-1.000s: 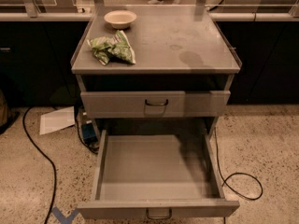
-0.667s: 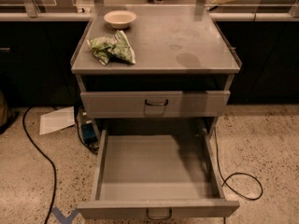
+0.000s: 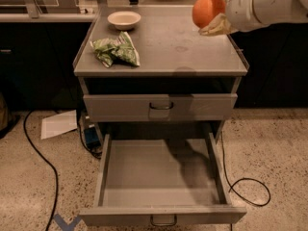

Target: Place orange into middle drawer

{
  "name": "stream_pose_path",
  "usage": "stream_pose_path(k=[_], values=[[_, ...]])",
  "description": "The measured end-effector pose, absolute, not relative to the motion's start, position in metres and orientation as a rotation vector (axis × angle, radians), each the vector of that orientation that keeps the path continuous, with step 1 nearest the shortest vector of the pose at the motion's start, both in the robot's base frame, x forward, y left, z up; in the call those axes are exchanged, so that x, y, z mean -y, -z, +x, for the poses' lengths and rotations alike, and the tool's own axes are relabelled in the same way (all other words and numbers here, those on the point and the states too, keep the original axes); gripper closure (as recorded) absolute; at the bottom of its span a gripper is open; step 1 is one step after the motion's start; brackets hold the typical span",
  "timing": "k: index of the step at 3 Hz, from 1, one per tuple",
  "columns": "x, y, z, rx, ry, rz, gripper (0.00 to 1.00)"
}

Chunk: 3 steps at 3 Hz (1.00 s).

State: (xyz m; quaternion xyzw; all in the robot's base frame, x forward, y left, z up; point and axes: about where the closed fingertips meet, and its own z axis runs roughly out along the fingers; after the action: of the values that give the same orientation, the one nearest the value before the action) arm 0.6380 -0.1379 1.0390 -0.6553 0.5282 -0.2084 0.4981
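Note:
The orange [image 3: 205, 10] is held in my gripper [image 3: 214, 9] at the top right, in the air above the right back part of the cabinet top [image 3: 183, 52]. The pale fingers [image 3: 215, 29] are shut around the orange, and the white arm runs off to the right. The middle drawer [image 3: 159, 177] stands pulled out at the bottom, a shallow grey tray with nothing in it and a small loop handle [image 3: 163, 220] on its front panel. The gripper is high above it and further back.
A green-and-white snack bag [image 3: 117, 51] and a cream bowl [image 3: 124, 19] lie on the left of the cabinet top. A shut grey drawer [image 3: 161, 107] sits above the open one. Black cables [image 3: 250, 189] and a sheet of paper [image 3: 58, 124] lie on the floor.
My gripper with the orange has come down and to the left, further into view over the right back of the cabinet top. The drawer, bag and bowl have not moved.

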Motion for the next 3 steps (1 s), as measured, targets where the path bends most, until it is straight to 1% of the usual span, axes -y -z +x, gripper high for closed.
stream_pose_path(k=[2, 3], values=[[0.08, -0.986, 0.595, -1.221, 0.314, -1.588, 1.0], [0.078, -0.985, 0.594, -1.217, 0.311, -1.582, 1.0]])
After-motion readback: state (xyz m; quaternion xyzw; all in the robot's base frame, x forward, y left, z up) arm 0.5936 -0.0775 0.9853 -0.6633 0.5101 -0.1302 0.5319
